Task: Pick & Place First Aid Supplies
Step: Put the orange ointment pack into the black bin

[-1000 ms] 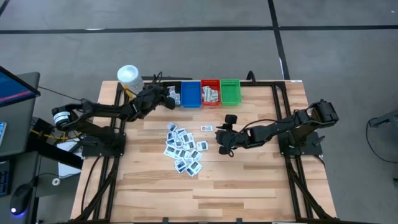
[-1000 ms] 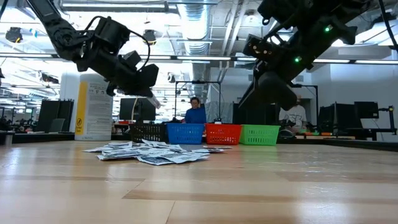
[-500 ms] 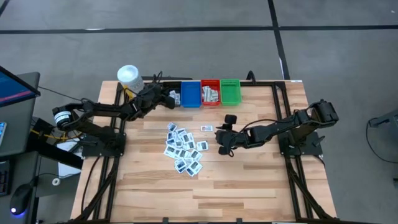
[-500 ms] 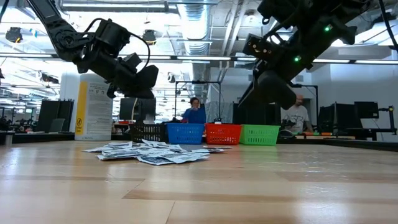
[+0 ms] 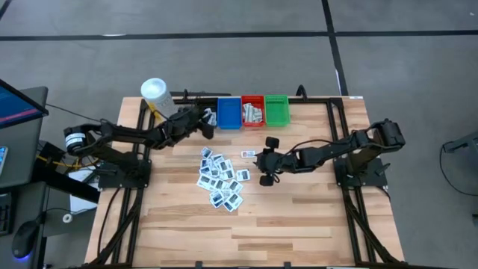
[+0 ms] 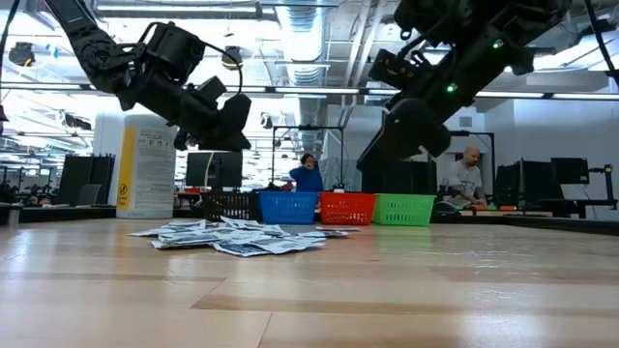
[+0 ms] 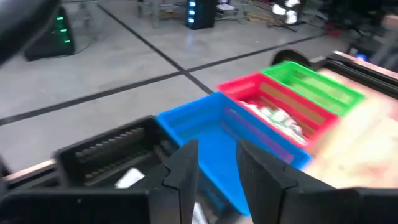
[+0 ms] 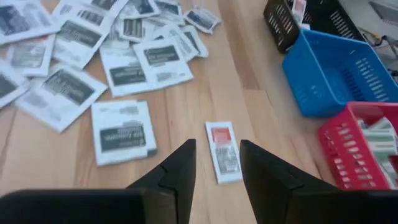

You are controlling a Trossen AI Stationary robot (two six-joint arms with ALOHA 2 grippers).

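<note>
Just ahead of the right fingers (image 8: 214,163), which stand parted and empty, a small pale packet with a red mark (image 8: 224,151) lies alone on the bare wood of the bench (image 5: 299,217). In the high view the same packet (image 5: 249,154) sits just beside the right gripper (image 5: 267,160), between it and the row of bins. Off to one side of these fingers spreads the pile of white packets with dark marks (image 8: 93,56), loosely overlapping, some touching; from above the pile (image 5: 220,178) lies between the two arms, nearer the right one.

Farther on, past the lone packet, stand the blue bin (image 8: 336,71) and the red bin (image 8: 367,146), the red one holding pale packets. A black bin (image 8: 305,18) stands beyond the blue one.

The left fingers (image 7: 214,174) hang above the bench at the bins' end, parted with nothing between them. Directly ahead of them is the black bin (image 7: 112,155) with a white packet inside, then the blue bin (image 7: 217,124), the red bin (image 7: 280,106) and the green bin (image 7: 317,84) in a touching row. In the high view the left gripper (image 5: 203,123) hovers beside the black bin, with a white-capped container (image 5: 154,93) standing farther back at the bench corner.
</note>
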